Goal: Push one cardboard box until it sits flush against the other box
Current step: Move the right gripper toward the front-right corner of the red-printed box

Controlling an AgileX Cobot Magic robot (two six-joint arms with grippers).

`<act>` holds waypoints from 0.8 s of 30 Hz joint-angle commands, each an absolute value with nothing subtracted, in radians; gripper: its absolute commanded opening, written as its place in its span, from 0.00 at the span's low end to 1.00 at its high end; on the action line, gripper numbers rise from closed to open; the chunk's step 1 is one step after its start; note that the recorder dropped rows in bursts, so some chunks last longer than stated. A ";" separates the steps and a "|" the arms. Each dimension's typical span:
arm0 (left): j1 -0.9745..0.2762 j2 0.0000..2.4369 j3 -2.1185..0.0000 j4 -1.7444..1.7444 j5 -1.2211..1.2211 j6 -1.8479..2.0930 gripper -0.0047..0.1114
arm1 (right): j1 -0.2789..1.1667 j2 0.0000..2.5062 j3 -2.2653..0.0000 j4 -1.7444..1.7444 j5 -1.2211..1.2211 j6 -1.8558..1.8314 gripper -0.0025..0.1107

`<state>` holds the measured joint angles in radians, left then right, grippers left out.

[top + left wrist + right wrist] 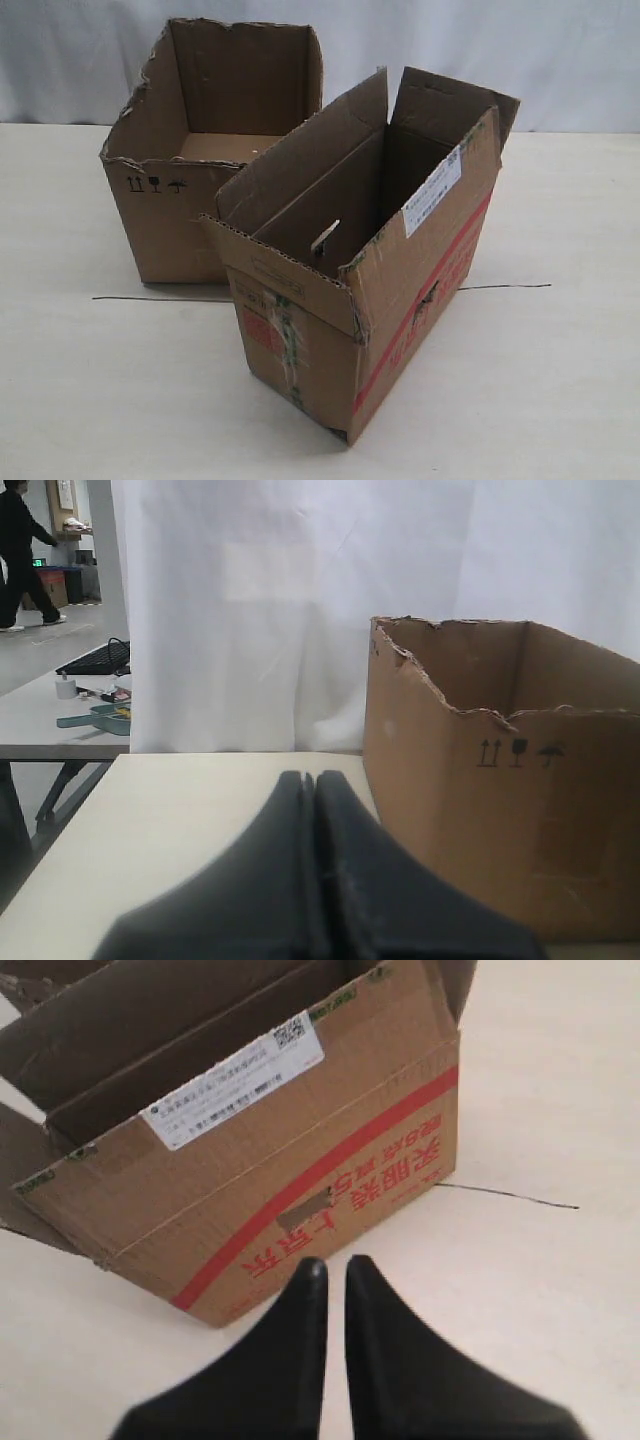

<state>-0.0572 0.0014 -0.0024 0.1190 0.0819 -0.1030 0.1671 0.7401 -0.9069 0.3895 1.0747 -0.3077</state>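
**Two boxes at an angle, both hands clenched on nothing**

The left hand [316, 780] hangs low over the desk [190, 810], fingers pressed together and holding nothing. It stands beside the wide box [500, 820] and clear of it, off the face that bears the small black symbols [518, 751].

The wide box [165, 225] stands upright and open on the desk [560, 380], before a white curtain [500, 50]. Its rim is ragged and torn, and its inside is bare cardboard. A thin dark line [150, 298] crosses the desk by the foot of its symbol face.

The narrow box [420, 270] stands in front of the wide box and to its right, turned at an angle to it, so the two walls do not lie flush. Its flaps stand up, and its left flap overlaps the wide box's near right corner in the exterior view; whether they touch there I cannot tell. Its end face, turned away from the wide box, carries a red sticker [262, 332] and green tape [290, 345]. Its long side, also turned away from the wide box, carries a white label [432, 192] near the top and a red stripe [420, 300] along its length.

The right hand [335, 1263] is at that striped side of the narrow box [260, 1190], tips high above the desk. Its fingers are drawn close with only a thin slit between them, gripping nothing. Whether the tips touch the cardboard I cannot tell.
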 commanded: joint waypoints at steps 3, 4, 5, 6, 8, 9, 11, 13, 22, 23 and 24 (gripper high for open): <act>-0.054 0.000 0.000 0.120 0.069 -0.107 0.04 | 0.214 0.810 -0.901 0.540 1.104 -0.382 0.07; -0.054 0.000 0.000 0.120 0.069 -0.107 0.04 | 0.226 0.819 -0.887 0.594 1.108 -0.408 0.07; -0.054 0.000 0.000 0.120 0.069 -0.107 0.04 | 0.239 0.824 -0.873 0.638 1.116 -0.431 0.07; -0.054 0.000 0.000 0.120 0.069 -0.107 0.04 | 0.258 0.833 -0.857 0.679 1.122 -0.454 0.07; -0.054 0.000 0.000 0.120 0.069 -0.107 0.04 | 0.306 0.837 -0.824 0.681 1.105 -0.445 0.07; -0.054 0.000 0.000 0.120 0.069 -0.107 0.04 | 0.331 0.837 -0.801 0.652 1.071 -0.420 0.07; -0.054 0.000 0.000 0.120 0.067 -0.107 0.04 | 0.377 0.835 -0.747 0.590 0.991 -0.357 0.07; -0.054 0.000 0.000 0.122 0.069 -0.107 0.04 | 0.416 0.835 -0.697 0.609 0.951 -0.350 0.07; -0.054 0.000 0.000 0.120 0.069 -0.107 0.04 | 0.736 0.872 -0.621 0.687 0.715 -0.322 0.07; -0.054 0.000 0.000 0.120 0.069 -0.107 0.04 | 0.782 0.872 -0.619 0.687 0.675 -0.311 0.07; -0.054 0.000 0.000 0.120 0.069 -0.107 0.04 | 0.818 0.872 -0.613 0.687 0.640 -0.295 0.07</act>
